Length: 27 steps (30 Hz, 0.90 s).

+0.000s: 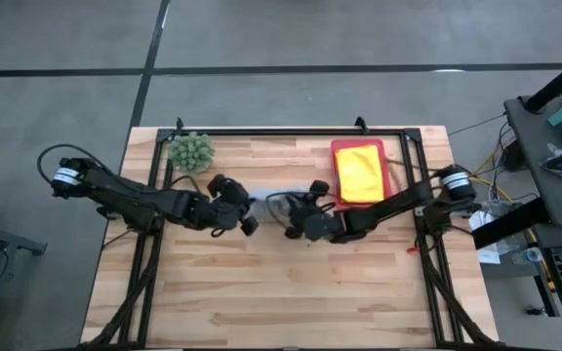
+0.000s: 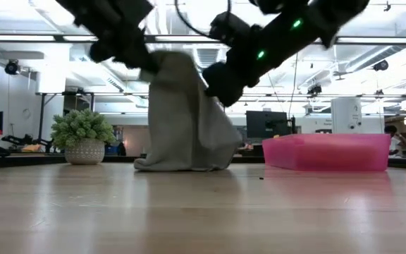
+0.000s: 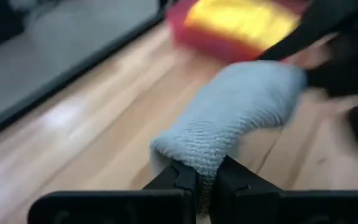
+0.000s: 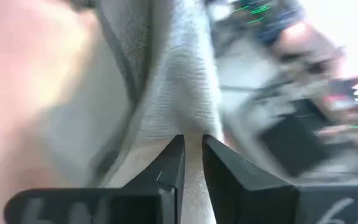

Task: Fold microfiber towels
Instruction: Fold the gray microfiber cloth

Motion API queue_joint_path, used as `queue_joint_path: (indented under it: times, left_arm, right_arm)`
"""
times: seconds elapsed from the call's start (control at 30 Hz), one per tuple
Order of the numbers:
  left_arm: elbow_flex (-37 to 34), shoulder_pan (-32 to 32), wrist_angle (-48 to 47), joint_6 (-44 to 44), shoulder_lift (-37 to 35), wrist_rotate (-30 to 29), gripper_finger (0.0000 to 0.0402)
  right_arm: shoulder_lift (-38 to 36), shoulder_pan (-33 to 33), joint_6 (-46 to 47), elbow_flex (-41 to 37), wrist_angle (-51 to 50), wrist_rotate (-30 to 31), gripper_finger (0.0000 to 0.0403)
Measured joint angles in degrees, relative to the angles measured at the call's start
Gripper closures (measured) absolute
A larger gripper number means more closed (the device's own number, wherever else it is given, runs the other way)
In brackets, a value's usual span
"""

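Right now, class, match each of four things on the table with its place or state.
Things:
1. grey towel
2. yellow towel
3. pink tray
4. spiky plant

Places or states:
A. in a pot at a far table corner
B. hanging between both grippers
C. lying in the tray
D. resting on the wood, holding a cloth

Pairs: 1-B, 2-C, 3-D, 4-A

Grey towel (image 2: 185, 120); yellow towel (image 1: 359, 172) in pink tray (image 2: 326, 152); green plant (image 2: 83, 128); pale wooden table (image 1: 261, 283).
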Motion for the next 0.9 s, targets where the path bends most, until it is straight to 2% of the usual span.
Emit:
queue_joint_path:
  times: [0.13,0.23,0.3,0.43,0.67,0.73,0.9]
  left_arm:
    - [-0.3,0.1,-11.3,-9.3,1.3,1.8,0.0401]
    - [-1.4,0.2,-15.3,-13.3,3.0,5.6,0.0401]
    - [-1.8,0.3,-15.1,-13.9,4.8,8.6,0.0401]
    - [-1.9,0.8,-15.2,-13.9,9.1,11.4,0.0401]
    - [-1.7,3.4,-15.2,-13.9,14.3,12.6,0.0401]
    - [-1.7,3.9,-15.2,-13.9,14.8,13.0,0.0401]
    - [-1.7,4.2,-15.2,-13.9,14.8,13.2,0.0401]
  right_arm:
    - [-5.3,-3.3,10.9,0.0,-13.6,-20.3,0.036]
    - [-6.6,-5.9,15.1,-0.3,-16.1,-32.9,0.036]
    - [-6.4,-6.5,15.2,-0.6,-15.8,-37.8,0.0355]
    - [-3.6,-5.8,15.0,-0.7,-15.7,-38.8,0.0326]
    - [1.7,-2.4,17.7,-0.7,-14.6,-38.0,0.0242]
    - [3.0,-1.2,17.8,-0.7,-12.8,-35.3,0.022]
    - [6.4,1.5,16.8,-0.6,-5.2,-24.3,0.0183]
